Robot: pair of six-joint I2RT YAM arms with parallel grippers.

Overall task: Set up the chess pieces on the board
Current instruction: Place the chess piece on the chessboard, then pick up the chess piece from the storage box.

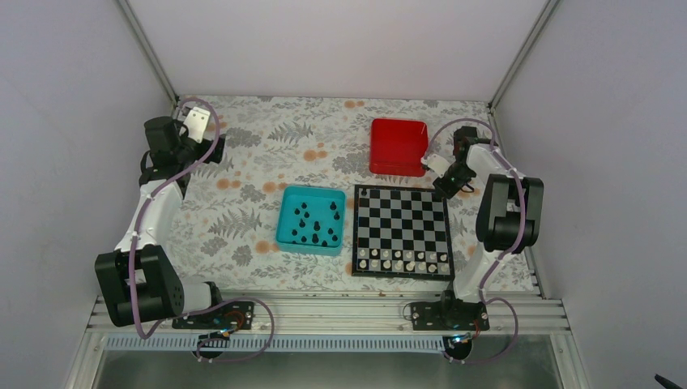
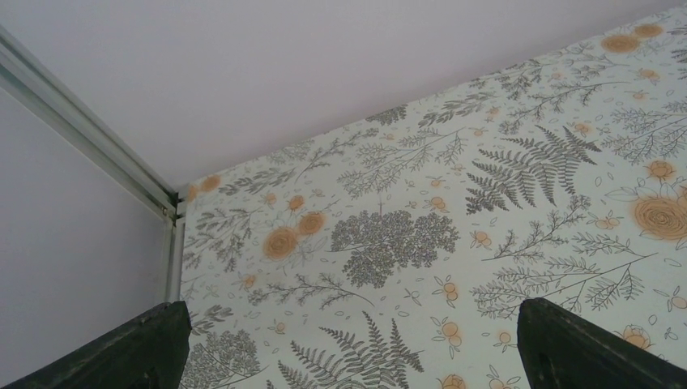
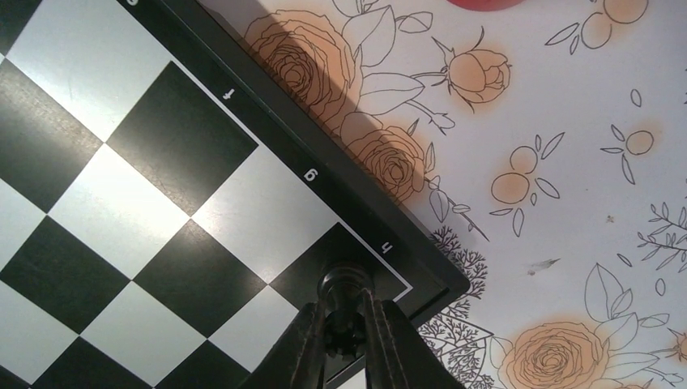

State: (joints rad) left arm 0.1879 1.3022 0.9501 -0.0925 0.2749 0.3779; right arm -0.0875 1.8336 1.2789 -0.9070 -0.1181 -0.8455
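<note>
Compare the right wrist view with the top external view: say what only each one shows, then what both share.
Right wrist only: the border letters, and the right end effector closed on a black piece at the corner of the board.
Top external only: the teal tray holding black pieces, the white pieces along the board's near edge, and the left arm.
Both: the board, the floral cloth and the red tray, only a sliver of it in the wrist view.
</note>
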